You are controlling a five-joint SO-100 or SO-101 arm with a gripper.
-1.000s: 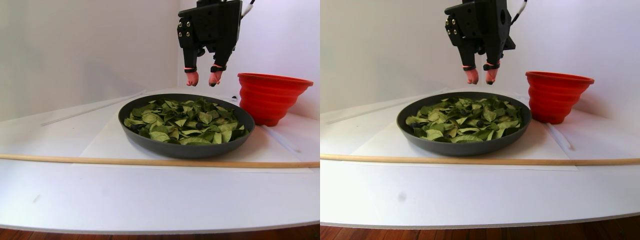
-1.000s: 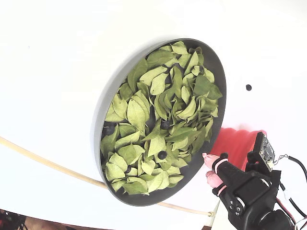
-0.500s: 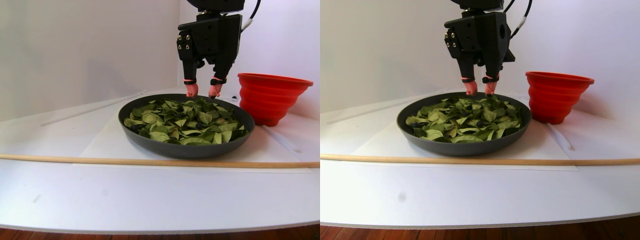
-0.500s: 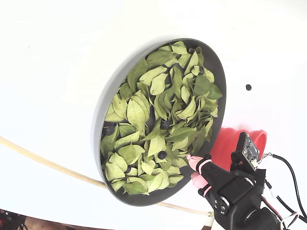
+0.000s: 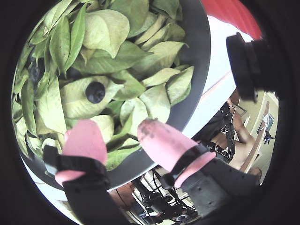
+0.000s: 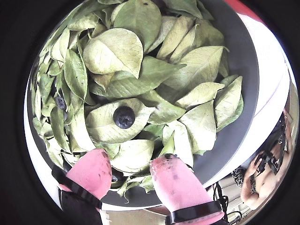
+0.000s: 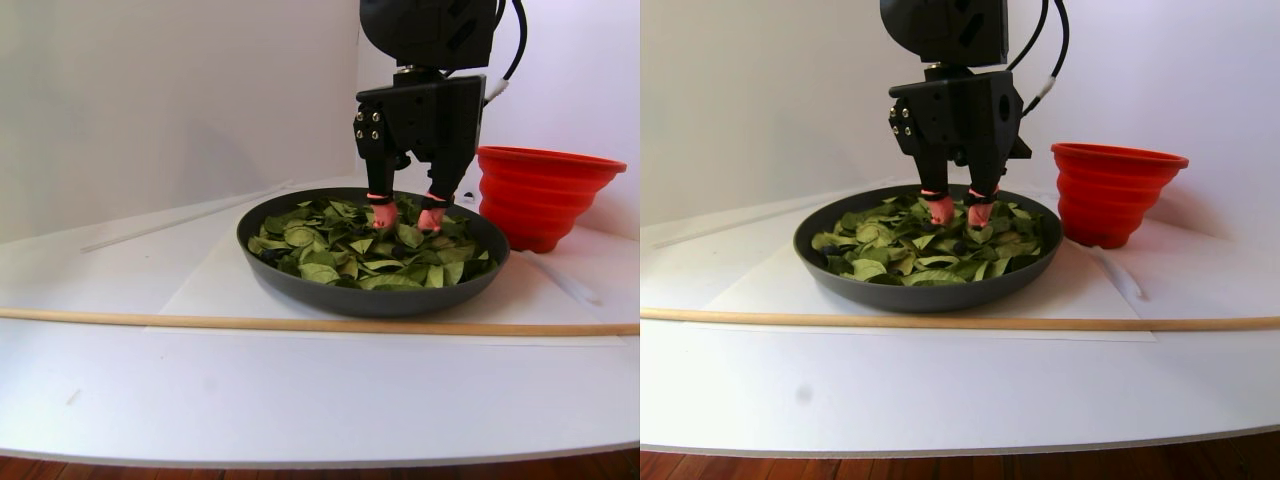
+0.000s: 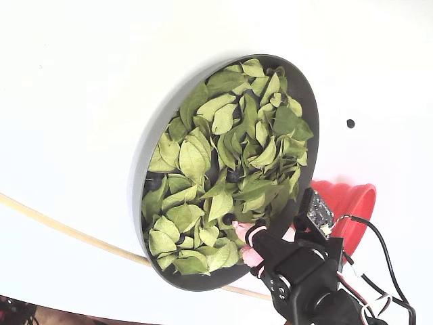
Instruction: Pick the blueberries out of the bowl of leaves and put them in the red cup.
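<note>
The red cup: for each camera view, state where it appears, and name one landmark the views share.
A wrist view: the red cup is a sliver at the top right edge.
Another wrist view: a thin red strip, top right.
Stereo pair view: right of the bowl, in both halves.
Fixed view: lower right, partly behind the gripper.
Shared landmark: the bowl's dark rim.

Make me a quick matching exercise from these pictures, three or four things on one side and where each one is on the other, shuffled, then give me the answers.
Things:
1. blueberry
2. red cup
3. pink fingers
4. wooden stick

Places:
A. on the table beside the bowl
B. lying along the table in front of the bowl
C. resting on a leaf in the bowl
D. lowered just over the leaves, spread apart

Pairs: 1-C, 2-A, 3-D, 4-B
</note>
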